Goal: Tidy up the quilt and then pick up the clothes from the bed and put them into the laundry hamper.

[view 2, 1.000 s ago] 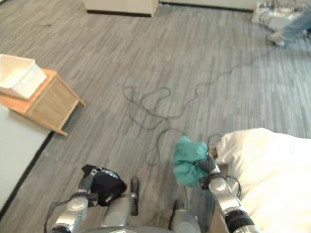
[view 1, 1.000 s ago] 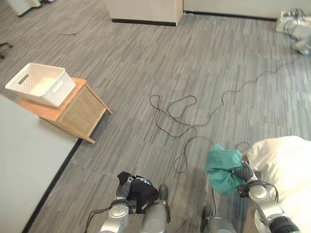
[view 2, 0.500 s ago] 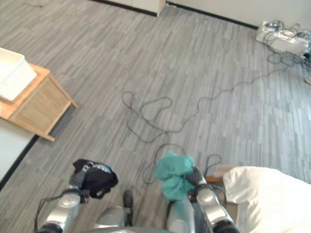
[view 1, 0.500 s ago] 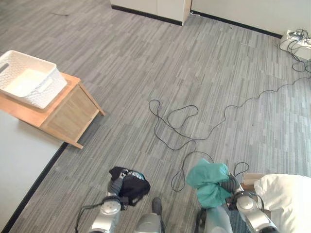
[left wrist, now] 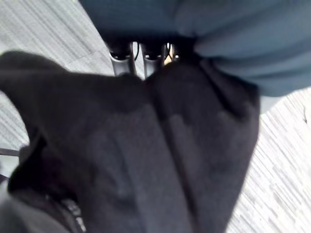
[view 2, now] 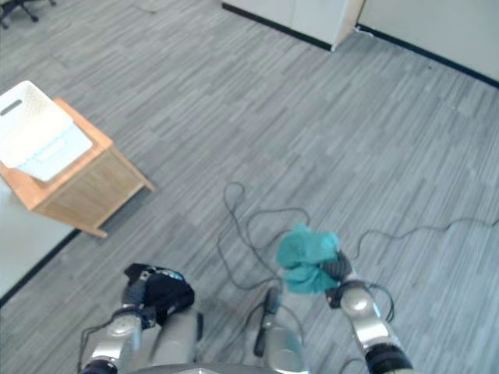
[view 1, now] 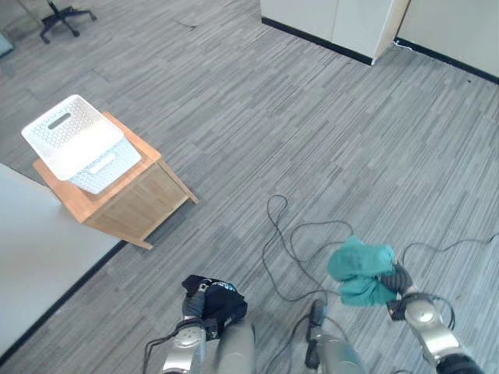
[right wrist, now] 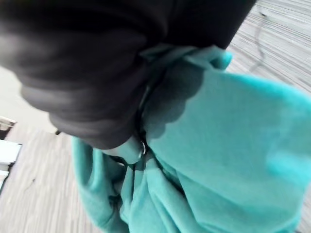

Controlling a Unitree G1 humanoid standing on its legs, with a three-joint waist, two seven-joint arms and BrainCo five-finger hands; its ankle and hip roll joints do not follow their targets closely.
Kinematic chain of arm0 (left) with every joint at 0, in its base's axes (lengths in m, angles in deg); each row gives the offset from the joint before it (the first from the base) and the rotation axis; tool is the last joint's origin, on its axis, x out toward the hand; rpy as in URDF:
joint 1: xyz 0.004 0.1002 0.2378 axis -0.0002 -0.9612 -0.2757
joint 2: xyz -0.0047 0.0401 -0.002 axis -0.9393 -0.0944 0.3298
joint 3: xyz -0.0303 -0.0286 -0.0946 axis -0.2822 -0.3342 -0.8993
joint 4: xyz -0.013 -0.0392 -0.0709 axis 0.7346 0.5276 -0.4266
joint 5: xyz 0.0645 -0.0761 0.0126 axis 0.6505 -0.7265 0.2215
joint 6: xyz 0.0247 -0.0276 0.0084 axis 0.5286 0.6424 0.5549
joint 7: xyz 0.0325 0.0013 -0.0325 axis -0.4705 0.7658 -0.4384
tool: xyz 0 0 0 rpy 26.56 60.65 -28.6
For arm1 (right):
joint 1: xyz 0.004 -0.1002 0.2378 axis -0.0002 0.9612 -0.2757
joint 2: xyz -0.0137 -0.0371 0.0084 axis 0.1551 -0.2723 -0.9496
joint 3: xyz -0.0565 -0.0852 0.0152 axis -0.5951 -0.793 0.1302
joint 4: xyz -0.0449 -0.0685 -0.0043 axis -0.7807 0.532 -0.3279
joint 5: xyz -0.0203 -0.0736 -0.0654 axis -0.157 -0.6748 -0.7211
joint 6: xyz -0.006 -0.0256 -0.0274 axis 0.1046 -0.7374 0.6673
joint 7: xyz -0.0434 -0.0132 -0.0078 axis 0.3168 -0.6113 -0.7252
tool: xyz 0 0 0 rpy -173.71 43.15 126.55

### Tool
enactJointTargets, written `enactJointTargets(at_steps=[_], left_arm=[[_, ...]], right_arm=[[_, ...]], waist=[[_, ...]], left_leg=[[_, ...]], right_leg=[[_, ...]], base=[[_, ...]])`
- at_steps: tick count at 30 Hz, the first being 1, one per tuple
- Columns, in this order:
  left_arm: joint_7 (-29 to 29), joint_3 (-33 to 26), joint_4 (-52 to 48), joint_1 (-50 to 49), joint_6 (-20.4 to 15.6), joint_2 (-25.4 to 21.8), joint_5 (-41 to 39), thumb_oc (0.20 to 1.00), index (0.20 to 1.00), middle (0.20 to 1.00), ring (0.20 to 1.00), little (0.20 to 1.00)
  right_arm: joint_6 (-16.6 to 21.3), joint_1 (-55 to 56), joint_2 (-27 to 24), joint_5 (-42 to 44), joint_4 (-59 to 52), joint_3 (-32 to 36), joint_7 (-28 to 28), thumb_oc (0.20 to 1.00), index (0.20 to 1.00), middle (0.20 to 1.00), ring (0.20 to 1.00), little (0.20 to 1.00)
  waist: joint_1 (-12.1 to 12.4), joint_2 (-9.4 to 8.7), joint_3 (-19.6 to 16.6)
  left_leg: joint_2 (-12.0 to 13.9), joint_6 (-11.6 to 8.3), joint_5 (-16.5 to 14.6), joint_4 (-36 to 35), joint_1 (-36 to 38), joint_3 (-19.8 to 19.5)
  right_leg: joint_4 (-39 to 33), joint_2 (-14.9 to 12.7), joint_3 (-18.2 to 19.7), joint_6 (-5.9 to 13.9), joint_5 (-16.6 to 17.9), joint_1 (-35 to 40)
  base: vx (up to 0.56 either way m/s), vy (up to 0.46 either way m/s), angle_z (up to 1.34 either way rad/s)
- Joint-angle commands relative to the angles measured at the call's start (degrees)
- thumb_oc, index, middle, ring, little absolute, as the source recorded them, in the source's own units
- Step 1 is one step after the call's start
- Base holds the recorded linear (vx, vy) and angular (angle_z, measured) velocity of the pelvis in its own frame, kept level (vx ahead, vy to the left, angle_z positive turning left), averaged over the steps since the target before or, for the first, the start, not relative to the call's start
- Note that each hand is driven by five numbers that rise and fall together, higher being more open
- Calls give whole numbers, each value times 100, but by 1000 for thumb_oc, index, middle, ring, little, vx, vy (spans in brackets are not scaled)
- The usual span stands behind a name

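Note:
My left hand is low in the left eye view, shut on a bunched black garment. In the left wrist view that black cloth drapes over the fingers. My right hand is shut on a crumpled teal garment, held above the floor. Up close, the teal cloth hangs from the hand. The white perforated laundry hamper sits on a low wooden side table at the left, well ahead of both hands.
Grey striped carpet lies between me and the table. A pale flat surface with a dark edge runs along the lower left. White cabinets stand at the back, and an office chair base is at the far upper left.
The camera has swung to the left: the white quilt has slid out at the right, and the hamper and table sit nearer the middle. Both hands still hold their garments.

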Motion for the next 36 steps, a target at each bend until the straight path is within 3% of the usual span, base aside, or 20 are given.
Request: enactJointTargets(at_steps=[1, 3, 4, 5, 7, 8, 9, 10, 11, 14, 18, 21, 25, 27, 28, 29, 30, 32, 35, 36], left_arm=[[-28, -127, -543, -122, -231, -387, -233, 200, 200, 200, 200, 200], [2, -180, -549, -221, -184, -351, -166, 200, 200, 200, 200, 200], [-7, -186, -499, -235, -127, -303, -103, 200, 200, 200, 200, 200], [-28, -209, -466, -228, -89, -281, -105, 200, 200, 200, 200, 200], [-27, -217, -466, -273, -79, -291, -124, 200, 200, 200, 200, 200], [-26, -218, -467, -275, -79, -293, -124, 200, 200, 200, 200, 200], [-129, -199, -389, -321, -14, -339, -58, 200, 200, 200, 200, 200], [-130, -199, -392, -321, -12, -337, -57, 200, 200, 200, 200, 200], [-216, -173, -384, -296, 23, -407, 83, 200, 200, 200, 200, 200], [-273, -87, -360, -167, -18, -529, 295, 200, 200, 200, 200, 200], [-244, 48, -497, -55, -86, -539, 423, 200, 200, 200, 200, 200], [-266, 52, -497, -4, -73, -488, 670, 200, 200, 200, 200, 200], [-197, 40, -545, -151, -104, -506, 705, 200, 200, 200, 200, 200], [-175, 27, -616, -232, -102, -486, 606, 200, 200, 200, 200, 200], [-151, 17, -747, -257, -93, -502, 517, 200, 200, 200, 200, 200], [-141, 14, -1023, -299, -126, -515, 404, 200, 200, 200, 200, 200], [-113, -10, -1120, -317, -118, -550, 375, 200, 200, 200, 200, 200], [-66, -5, -1240, -375, -118, -581, 378, 200, 200, 200, 200, 200], [42, -20, -1300, -502, -117, -584, 370, 200, 200, 200, 200, 200], [89, 4, -1330, -558, -98, -573, 420, 200, 200, 200, 200, 200]], right_arm=[[376, -137, -273, 213, -229, -36, -10, 200, 200, 200, 200, 200], [410, -194, -315, 171, -142, 64, -98, 200, 200, 200, 200, 200], [397, -241, -329, 114, -116, 154, -196, 200, 200, 200, 200, 200], [366, -295, -314, 53, -67, 163, -235, 200, 200, 200, 200, 200], [358, -281, -186, -33, -54, 110, -190, 200, 200, 200, 200, 200], [360, -281, -184, -33, -53, 108, -191, 200, 200, 200, 200, 200], [341, -206, -4, -106, -142, 117, -140, 200, 200, 200, 200, 200], [338, -204, -5, -108, -146, 119, -138, 200, 200, 200, 200, 200], [360, -210, 25, -88, -217, 173, -148, 200, 200, 200, 200, 200], [420, -69, 52, 22, -293, 260, -121, 200, 200, 200, 200, 200], [426, 204, -25, 90, -456, 385, -53, 200, 200, 200, 200, 200], [397, 510, -52, 44, -611, 532, -82, 200, 200, 200, 200, 200], [372, 639, 2, 42, -628, 496, 15, 200, 200, 200, 200, 200], [409, 616, 28, 200, -582, 443, 72, 200, 200, 200, 200, 200], [434, 575, 14, 256, -585, 463, 50, 200, 200, 200, 200, 200], [477, 520, -47, 397, -540, 498, -77, 200, 200, 200, 200, 200], [421, 440, -60, 375, -447, 503, -103, 200, 200, 200, 200, 200], [379, 397, -46, 311, -306, 445, -108, 200, 200, 200, 200, 200], [321, 427, -46, 154, -110, 429, -73, 200, 200, 200, 200, 200], [324, 459, -12, 143, 1, 445, -83, 200, 200, 200, 200, 200]], waist=[[502, 34, -205], [724, 96, -365], [724, 43, -439], [739, -40, -441], [753, -178, -613], [751, -184, -616], [795, -353, -533], [802, -352, -542], [692, -242, -536], [361, 8, -453], [-136, 1, -360], [-671, -18, -271], [-807, -3, -279], [-835, 11, -301], [-745, -42, -176], [-523, -180, 68], [-393, -222, 132], [-197, -205, 94], [-10, -171, -149], [19, -105, -204]], left_leg=[[-22, 327, 359, -2579, 131, 869], [183, 293, 885, -3832, 108, 1828], [382, 338, 816, -4125, 26, 2693], [392, 423, 803, -4075, 12, 3043], [144, 778, 718, -4295, 383, 3194], [137, 781, 719, -4302, 385, 3195], [-49, 1111, 518, -4198, 698, 3137], [-48, 1118, 522, -4205, 688, 3144], [-28, 1142, 462, -4323, 977, 2925], [-66, 1068, 305, -4692, 1684, 2122], [-129, 725, 85, -4942, 2259, 887], [36, 373, -467, -5184, 3044, -303], [193, 224, -787, -4788, 3350, -680], [314, 69, -282, -3533, 2952, -703], [355, 4, 170, -2235, 2260, -546], [432, 110, 247, -633, 1210, 83], [375, 142, 149, -235, 780, 355], [120, 180, 17, -824, 401, 796], [326, 344, 123, -2513, 273, 1739], [499, 295, 423, -3138, 303, 2208]], right_leg=[[-7, -5, -178, 936, -855, 880], [14, 287, -362, 930, -1210, 1268], [95, 422, -640, 986, -1442, 1593], [262, 414, -746, 1043, -1536, 1716], [902, 310, -924, 1263, -1327, 1607], [910, 304, -925, 1267, -1334, 1602], [3036, -200, -1037, 1840, 242, 921], [3063, -205, -1028, 1840, 237, 893], [3655, -336, -885, 1840, 520, 525], [4104, -713, -781, 1640, 69, -263], [2525, -561, 3, 1429, -314, -850], [421, -593, 1027, 1695, 286, -1554], [546, -520, 1033, 1763, 389, -1464], [729, -417, 1053, 1566, 348, -1271], [753, -437, 941, 1390, 262, -1057], [574, -393, 616, 1103, 51, -491], [517, -383, 516, 1052, -51, -290], [382, -287, 305, 1042, -246, 43], [112, -172, -44, 1138, -612, 606], [101, -86, -234, 1178, -773, 824]], base=[[897, -26, 5], [893, -37, 44], [841, -13, 49], [782, 48, 41], [490, 125, 69], [811, 116, 181], [593, 47, 170], [881, 58, 175], [401, 47, 113], [616, -37, 128], [627, -228, 194], [900, -337, 174], [536, -225, 150], [466, -362, 65], [426, -601, 53], [340, -558, 60], [366, -462, 56], [464, -180, 73], [481, -26, 31], [552, 80, 21]])
